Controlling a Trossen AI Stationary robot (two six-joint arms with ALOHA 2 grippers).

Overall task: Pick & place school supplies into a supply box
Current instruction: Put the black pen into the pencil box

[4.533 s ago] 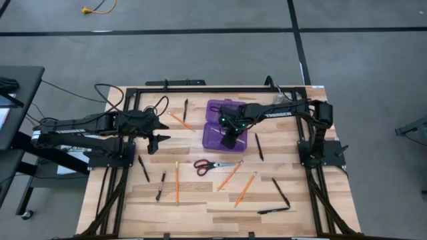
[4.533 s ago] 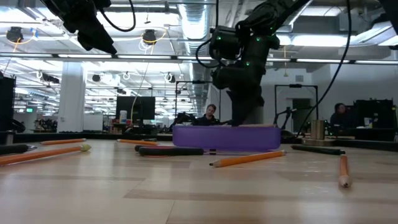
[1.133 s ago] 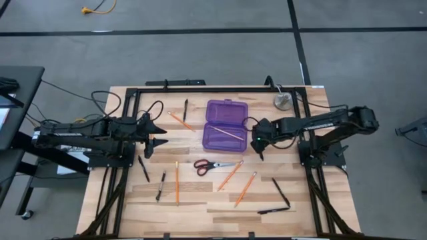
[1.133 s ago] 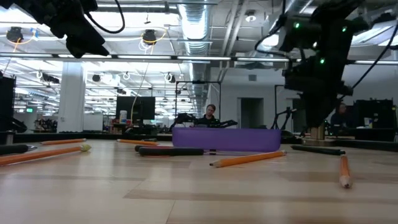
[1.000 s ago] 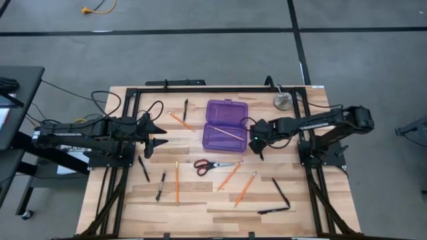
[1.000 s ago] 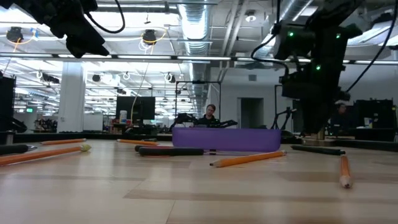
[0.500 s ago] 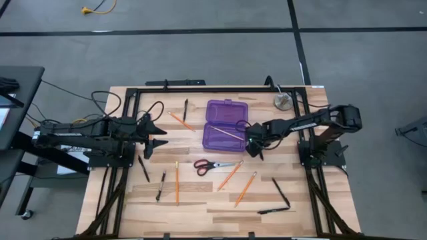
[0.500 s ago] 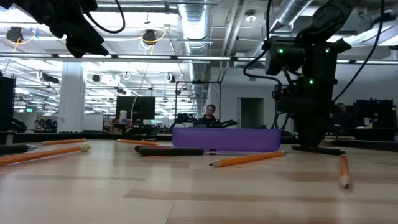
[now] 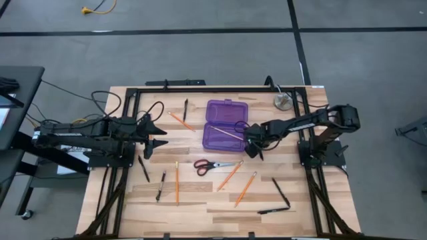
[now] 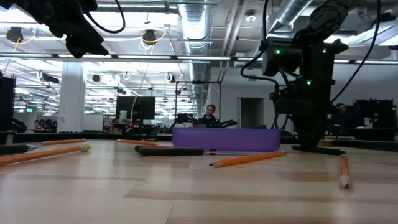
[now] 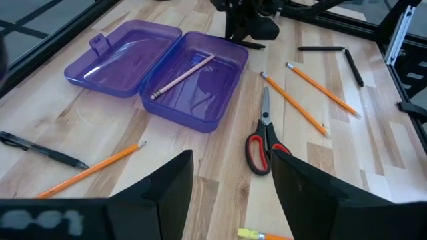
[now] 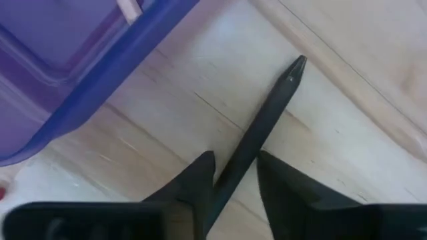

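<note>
- Moved in since the earlier frames: right gripper [image 9: 254,141], away from over the purple supply box [image 9: 224,125] and down to the tabletop just beside the box's right edge.
- Lowered over a black pen [image 12: 257,143] lying flat on the wooden table [image 9: 200,200]; pen shaft between the two fingers [image 12: 190,179], its tip pointing out past them.
- Narrow gaps visible on both sides of the shaft in the right wrist view: jaws partly closed around the pen, not yet clenched on it.
- Box lying open, lid flat toward the far edge, one pale pencil [image 11: 181,77] resting diagonally inside the tray.
- Left gripper [image 9: 156,134] unmoved, hovering near the table's left side, jaws about half open and empty.
- Scissors [image 9: 215,165] with red-and-black handles lying in front of the box, well apart from both grippers.
- More pencils and pens scattered over the near half of the table.
</note>
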